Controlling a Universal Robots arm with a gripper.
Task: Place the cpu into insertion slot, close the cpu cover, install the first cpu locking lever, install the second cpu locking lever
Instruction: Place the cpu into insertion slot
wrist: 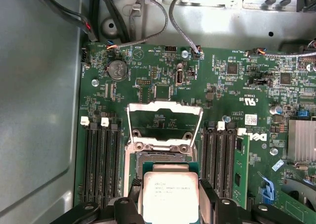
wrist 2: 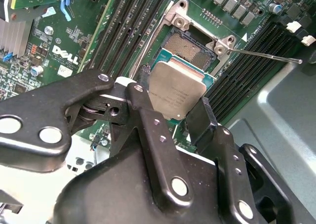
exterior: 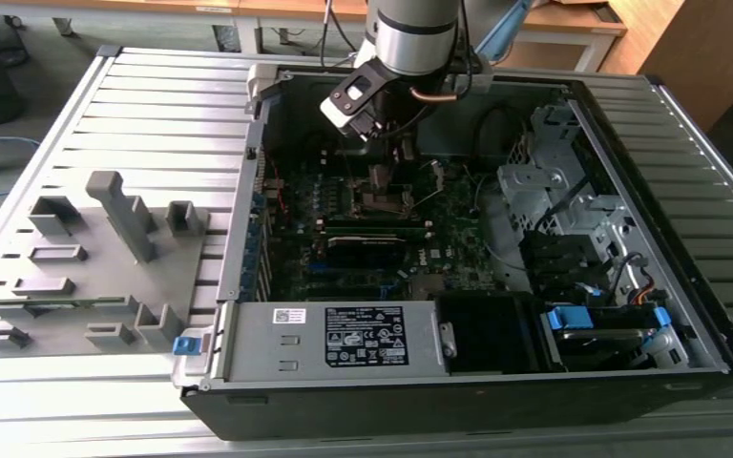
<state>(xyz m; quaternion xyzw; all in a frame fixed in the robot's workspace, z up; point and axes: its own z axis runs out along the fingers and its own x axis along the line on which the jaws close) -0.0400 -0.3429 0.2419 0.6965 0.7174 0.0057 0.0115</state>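
The arm reaches down into an open black computer case [exterior: 469,410] that lies on a slatted grey metal desk [exterior: 150,95]. A grey block of moulded fixtures [exterior: 99,248] sits nearer the desk's edge on the exterior view's left.

The gripper [wrist 2: 170,103] hangs over the middle of the green motherboard [wrist: 148,75]. Its two black fingers [wrist 2: 200,120] are closed on opposite edges of the small flat square cpu with a dull silver-grey top [wrist 2: 177,90]. In the first wrist view the cpu [wrist: 170,194] is again pinched between the fingers [wrist: 207,201].

The cpu is held over the near part of the square black insertion slot [wrist 2: 190,46]. It hides part of the slot and leaves the far strip of contacts bare. Whether it touches the slot cannot be told.

The thin silver-grey cpu cover frame with a square window [wrist: 165,106] stands raised open at the slot's far edge. The slot [wrist: 163,159] lies between two banks of long black memory slots [wrist: 101,159]. A thin silver wire lever [wrist 2: 266,56] juts out sideways from one corner of the slot, unlatched.
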